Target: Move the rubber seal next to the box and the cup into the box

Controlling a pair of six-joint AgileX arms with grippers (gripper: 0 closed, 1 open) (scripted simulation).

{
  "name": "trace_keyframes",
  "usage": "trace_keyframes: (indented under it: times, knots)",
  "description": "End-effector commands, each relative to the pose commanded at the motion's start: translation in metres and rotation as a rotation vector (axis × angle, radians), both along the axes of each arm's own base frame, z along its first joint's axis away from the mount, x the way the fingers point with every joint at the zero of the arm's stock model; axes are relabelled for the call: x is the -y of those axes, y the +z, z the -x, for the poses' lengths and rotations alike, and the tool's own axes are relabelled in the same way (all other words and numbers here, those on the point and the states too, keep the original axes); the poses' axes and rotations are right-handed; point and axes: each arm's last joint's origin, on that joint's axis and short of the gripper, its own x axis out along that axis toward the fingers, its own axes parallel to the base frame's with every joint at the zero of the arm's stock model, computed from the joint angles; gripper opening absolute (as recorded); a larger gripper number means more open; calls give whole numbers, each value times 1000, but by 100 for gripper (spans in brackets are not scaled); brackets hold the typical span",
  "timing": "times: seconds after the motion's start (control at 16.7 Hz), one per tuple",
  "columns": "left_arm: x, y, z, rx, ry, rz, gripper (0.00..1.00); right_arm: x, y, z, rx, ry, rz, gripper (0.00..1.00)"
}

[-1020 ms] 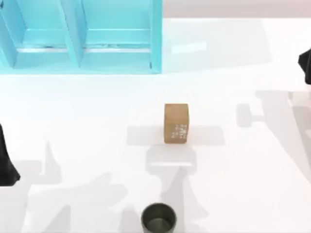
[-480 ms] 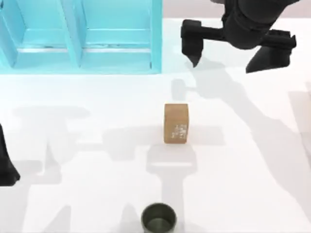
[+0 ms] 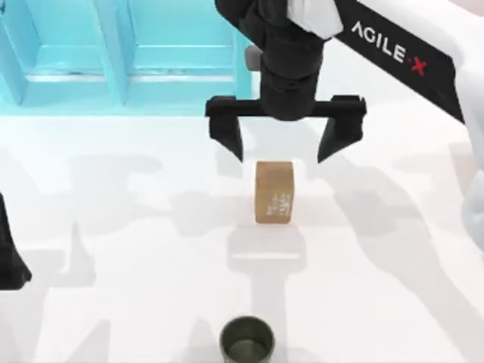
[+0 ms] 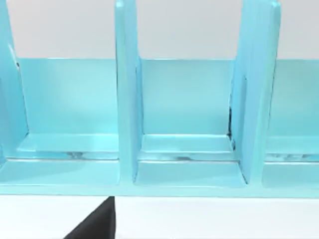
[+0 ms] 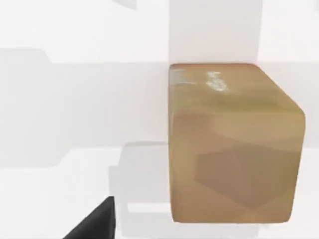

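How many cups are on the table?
1. The cup sits at the table's near edge, below the rubber seal, which the right gripper hovers over. No other cup shows.

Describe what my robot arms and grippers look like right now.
The right arm has a white shell with "AGILE-X" lettering, the X in red, and a black wrist. Its right gripper is a black crossbar with two tapering pointed fingers. The left arm is a black shape at the table's left edge.

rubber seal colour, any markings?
Tan-brown rubber seal, faint white markings on one face; clearest in the top view.
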Motion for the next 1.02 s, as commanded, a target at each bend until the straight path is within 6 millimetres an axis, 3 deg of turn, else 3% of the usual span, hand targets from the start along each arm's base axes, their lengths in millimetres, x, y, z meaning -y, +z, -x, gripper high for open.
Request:
trace_keyframes:
  times: [0.54, 1.02]
  knots:
    - [0, 0, 0, 0, 0, 0, 100, -3, -10, -2, -12, 0, 9, 100]
    - [0, 0, 0, 0, 0, 0, 100, -5, -80, -1, -13, 2, 9, 100]
